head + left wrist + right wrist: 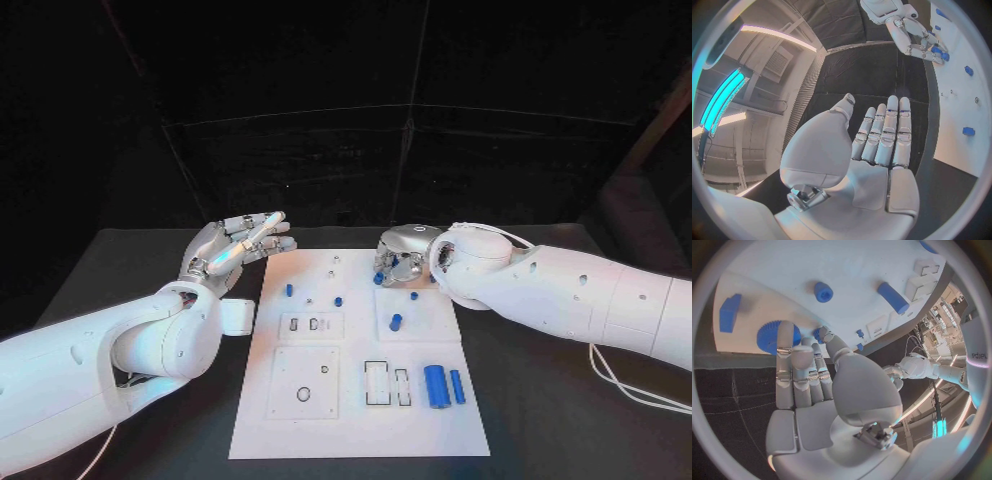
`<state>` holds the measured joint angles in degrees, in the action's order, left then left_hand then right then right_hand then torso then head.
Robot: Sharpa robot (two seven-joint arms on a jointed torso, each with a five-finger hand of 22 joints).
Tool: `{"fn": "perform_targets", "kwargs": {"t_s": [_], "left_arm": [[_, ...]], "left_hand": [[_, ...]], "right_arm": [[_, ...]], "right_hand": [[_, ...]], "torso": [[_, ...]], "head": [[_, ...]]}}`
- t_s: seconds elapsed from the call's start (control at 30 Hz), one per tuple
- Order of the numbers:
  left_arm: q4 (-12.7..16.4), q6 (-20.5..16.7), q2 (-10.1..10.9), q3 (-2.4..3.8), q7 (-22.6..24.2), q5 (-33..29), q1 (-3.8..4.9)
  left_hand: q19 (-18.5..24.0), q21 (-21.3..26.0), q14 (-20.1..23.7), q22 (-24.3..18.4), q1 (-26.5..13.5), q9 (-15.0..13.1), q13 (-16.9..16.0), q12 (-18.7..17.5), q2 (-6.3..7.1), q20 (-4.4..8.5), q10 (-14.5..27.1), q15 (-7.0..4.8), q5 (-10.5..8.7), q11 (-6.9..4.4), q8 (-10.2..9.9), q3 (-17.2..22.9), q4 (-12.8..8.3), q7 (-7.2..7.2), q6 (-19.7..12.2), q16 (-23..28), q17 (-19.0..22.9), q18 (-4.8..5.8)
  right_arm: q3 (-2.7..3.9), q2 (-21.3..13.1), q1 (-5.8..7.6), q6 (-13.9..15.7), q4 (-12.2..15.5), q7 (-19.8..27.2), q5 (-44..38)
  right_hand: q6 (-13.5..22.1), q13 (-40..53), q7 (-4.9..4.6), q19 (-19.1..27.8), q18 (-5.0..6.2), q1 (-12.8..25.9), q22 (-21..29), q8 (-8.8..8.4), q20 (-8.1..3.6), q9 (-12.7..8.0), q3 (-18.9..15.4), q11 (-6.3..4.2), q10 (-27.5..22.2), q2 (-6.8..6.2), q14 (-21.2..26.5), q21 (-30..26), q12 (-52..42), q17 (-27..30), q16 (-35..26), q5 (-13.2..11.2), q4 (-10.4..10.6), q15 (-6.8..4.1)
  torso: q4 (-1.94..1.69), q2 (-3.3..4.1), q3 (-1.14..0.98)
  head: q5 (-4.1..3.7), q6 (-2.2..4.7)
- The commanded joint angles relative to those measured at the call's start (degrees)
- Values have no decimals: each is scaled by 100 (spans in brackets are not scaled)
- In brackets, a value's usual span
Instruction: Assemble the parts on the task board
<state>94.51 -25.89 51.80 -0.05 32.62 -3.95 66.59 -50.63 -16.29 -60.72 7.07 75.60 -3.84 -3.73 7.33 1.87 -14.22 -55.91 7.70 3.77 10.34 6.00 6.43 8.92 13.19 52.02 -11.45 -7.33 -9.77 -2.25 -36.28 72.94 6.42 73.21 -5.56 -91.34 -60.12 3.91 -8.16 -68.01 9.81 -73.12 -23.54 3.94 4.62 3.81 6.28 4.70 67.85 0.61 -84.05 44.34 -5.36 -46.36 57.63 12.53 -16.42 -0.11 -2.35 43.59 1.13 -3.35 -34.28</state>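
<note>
So the right robot hand (402, 256) is down at the far edge of the task board (361, 430), fingers curled in over a couple of small blue parts. From its wrist camera one fingertip (785, 332) sits right on a ribbed blue gear (772, 338) and another touches a smaller blue piece (819, 334), but I honestly can't tell if it has actually pinched anything or is just resting on top. That's my worry: if it lifts with a half-grip, the gear probably slips out and rolls off the far edge onto the bench (577, 420).

There's also a blue block (729, 313) just beside the gear and a short blue peg (823, 291) nearby, so a sloppy sweep of the fingers could knock those out of place.

The left robot hand (238, 248) hovers off the board's left side, fingers straight and close together, holding nothing. It's well apart from the action, so no clash risk yet.

Nearer the robot, two blue cylinders (444, 386) lie side by side, untouched.
</note>
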Motion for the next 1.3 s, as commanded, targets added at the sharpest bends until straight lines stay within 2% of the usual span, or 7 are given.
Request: {"fn": "perform_targets", "kwargs": {"t_s": [0.03,0.43,0.53,0.67,0.77,0.9,1.3], "left_arm": [[3,56,11,3,15,24,7],[-34,98,32,3,-28,20,8],[-43,114,30,3,-42,20,8],[-51,127,26,3,-60,19,8],[-54,129,28,2,-82,19,9],[-62,138,29,2,-107,19,9],[-80,140,40,2,-139,19,10]], "left_hand": [[-29,-33,-34,-8,-1,8,8,-34,-48,4,-35,5,-19,4,-27,-11,-39,0,40,40,-6,-79],[-30,-29,-27,-12,0,8,8,-40,-54,4,-38,7,-20,6,-31,-11,-48,1,46,52,-6,-77],[-30,-28,-26,-13,1,8,8,-42,-56,4,-38,8,-20,6,-32,-11,-51,2,47,54,-6,-77],[-30,-25,-22,-15,3,8,9,-45,-58,4,-37,9,-20,7,-35,-11,-57,2,48,60,-6,-76],[-29,-20,-16,-20,7,9,10,-54,-63,4,-34,12,-20,9,-41,-11,-69,3,49,72,-6,-75],[-29,-16,-12,-23,10,9,11,-60,-68,3,-31,14,-20,11,-46,-9,-78,4,50,79,-7,-74],[-31,-1,-9,-36,36,10,12,-83,-88,1,-28,16,-19,15,-64,-1,-127,6,59,104,-12,-73]], "right_arm": [[5,6,17,-82,32,-13,-103],[5,27,17,10,40,15,-105],[5,39,17,47,35,23,-105],[6,49,17,129,30,31,-90],[6,47,17,311,37,67,-79],[6,41,17,573,52,118,-73],[12,48,17,1234,145,-7,-69]], "right_hand": [[-50,5,-13,57,63,61,-29,0,8,5,53,-7,-21,3,-203,49,-28,-131,131,-15,11,-10],[-73,6,-23,83,66,95,-116,-3,9,4,138,-14,30,25,-204,192,-72,-456,455,-19,22,-13],[-71,5,-29,95,66,133,-137,-6,12,3,154,-13,40,34,-198,227,-80,-514,517,-20,41,-12],[-188,16,4,98,72,164,-190,42,3,20,258,-43,137,153,-216,317,-133,-770,754,-70,85,-43],[-431,53,85,77,79,13,-264,157,-42,55,524,-130,353,361,-254,442,-239,-1145,1078,-432,51,-129],[-717,118,178,39,69,-120,-410,305,-87,113,787,-241,593,445,-294,631,-364,-1612,1457,-621,17,-224],[-786,186,197,109,42,-22,-670,346,-114,157,1196,-271,660,333,-240,923,-377,-1767,1644,-681,106,-237]], "torso": [[4,28,-1],[10,59,-6],[6,69,-9],[-1,75,-7],[-1,81,-3],[6,88,-10],[0,103,-5]], "head": [[5,5],[1,-13],[3,20],[6,8],[16,0],[31,4],[72,25]]}}
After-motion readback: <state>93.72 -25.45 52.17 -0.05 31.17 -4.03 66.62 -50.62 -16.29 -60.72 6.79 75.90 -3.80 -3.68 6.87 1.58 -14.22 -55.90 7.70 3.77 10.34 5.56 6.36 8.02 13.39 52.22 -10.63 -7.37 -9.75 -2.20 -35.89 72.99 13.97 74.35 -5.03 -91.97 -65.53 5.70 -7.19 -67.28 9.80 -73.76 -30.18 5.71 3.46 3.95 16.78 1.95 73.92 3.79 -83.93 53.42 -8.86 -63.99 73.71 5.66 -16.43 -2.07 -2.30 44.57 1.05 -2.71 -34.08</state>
